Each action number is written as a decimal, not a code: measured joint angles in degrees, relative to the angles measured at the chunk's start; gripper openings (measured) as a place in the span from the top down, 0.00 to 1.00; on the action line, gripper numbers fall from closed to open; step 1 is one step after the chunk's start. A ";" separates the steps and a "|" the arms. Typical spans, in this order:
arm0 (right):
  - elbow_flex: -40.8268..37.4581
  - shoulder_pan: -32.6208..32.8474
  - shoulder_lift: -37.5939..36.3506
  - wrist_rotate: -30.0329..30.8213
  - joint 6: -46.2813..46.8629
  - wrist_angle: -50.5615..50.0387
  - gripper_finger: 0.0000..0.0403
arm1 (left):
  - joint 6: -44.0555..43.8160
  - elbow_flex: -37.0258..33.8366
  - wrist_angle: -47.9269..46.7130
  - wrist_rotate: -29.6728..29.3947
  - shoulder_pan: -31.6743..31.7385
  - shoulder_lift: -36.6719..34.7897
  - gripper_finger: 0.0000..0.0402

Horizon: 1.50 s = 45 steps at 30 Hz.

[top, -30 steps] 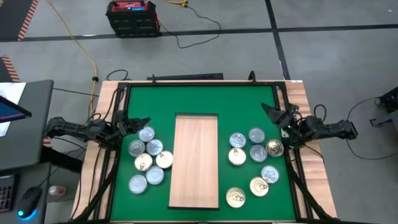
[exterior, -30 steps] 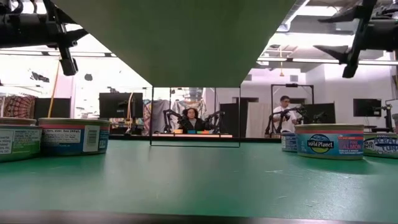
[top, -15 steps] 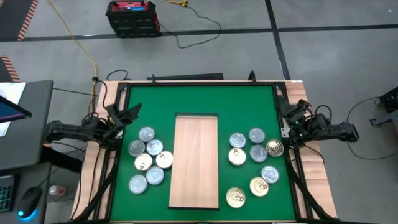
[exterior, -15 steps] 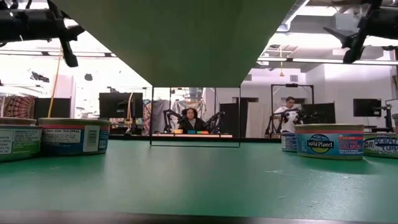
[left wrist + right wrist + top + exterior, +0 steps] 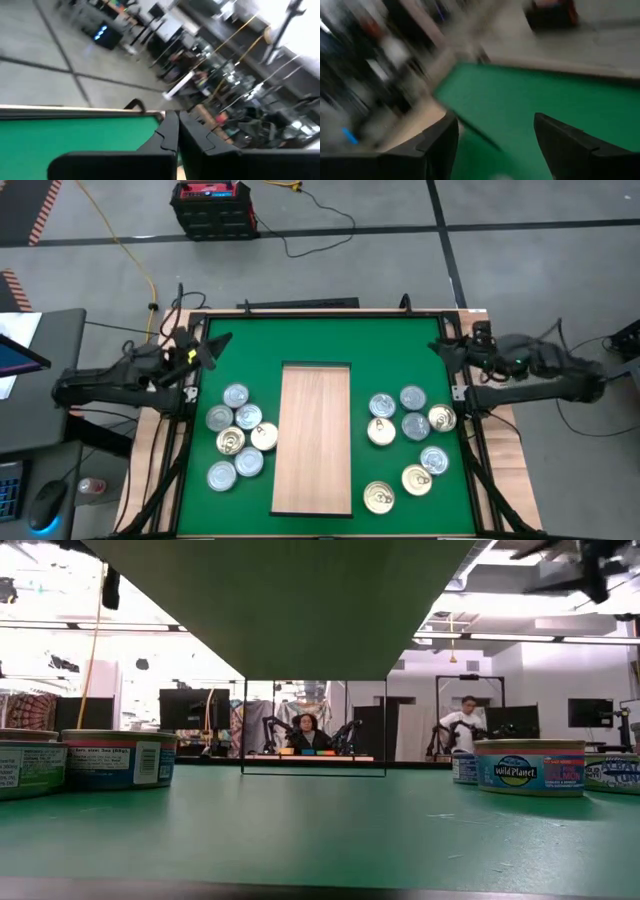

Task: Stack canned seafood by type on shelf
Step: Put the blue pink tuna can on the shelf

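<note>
I see the shelf (image 5: 316,438) standing raised above mid-mat, long axis near-to-far, nothing on it. Cans in two grps: 7 on the left (image 5: 239,434), packed close, just beside the shelf's left edge; 8 on the right (image 5: 410,438), looser, strung from mid-mat toward the near edge. Mix of gold & silver tops both sides. Low view shows labelled tins (image 5: 118,760) at left and a blue-labelled one (image 5: 529,767) at right, all upright on the green mat (image 5: 380,345).

L gripper (image 5: 212,346) sits over the far-left mat edge, well apart from the cans; wrist view shows its fingers (image 5: 167,135) pressed together, holding nothing. R gripper (image 5: 440,350) is at the far-right mat edge, also clear of the cans; fingers (image 5: 437,140) spread wide, nothing between them.

People visible in the room behind (image 5: 307,730).
</note>
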 joint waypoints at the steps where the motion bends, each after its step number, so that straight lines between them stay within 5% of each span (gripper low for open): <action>1: 2.99 -0.87 3.00 -2.51 -0.11 -5.64 0.30 | -1.08 1.91 -2.77 0.00 0.40 1.21 1.00; 8: 7.88 -9.06 17.70 -24.85 -12.64 -15.78 0.30 | -3.96 8.92 -6.93 1.37 1.30 8.96 0.86; 14: 3.19 -15.95 26.75 -31.81 -23.49 -9.74 0.30 | -5.22 9.85 -6.06 10.08 1.30 12.37 0.72; 20: -1.12 -19.82 34.59 -43.62 -26.35 -1.90 0.33 | -8.73 9.91 -5.48 17.99 1.21 12.02 0.70; 33: -3.01 -3.65 47.29 -47.94 -19.75 3.80 0.52 | -8.38 9.91 -5.71 19.12 1.06 11.79 0.70; 45: -13.39 0.19 45.22 -46.54 -8.98 14.54 0.68 | -8.53 9.91 -6.41 20.65 1.06 11.77 0.70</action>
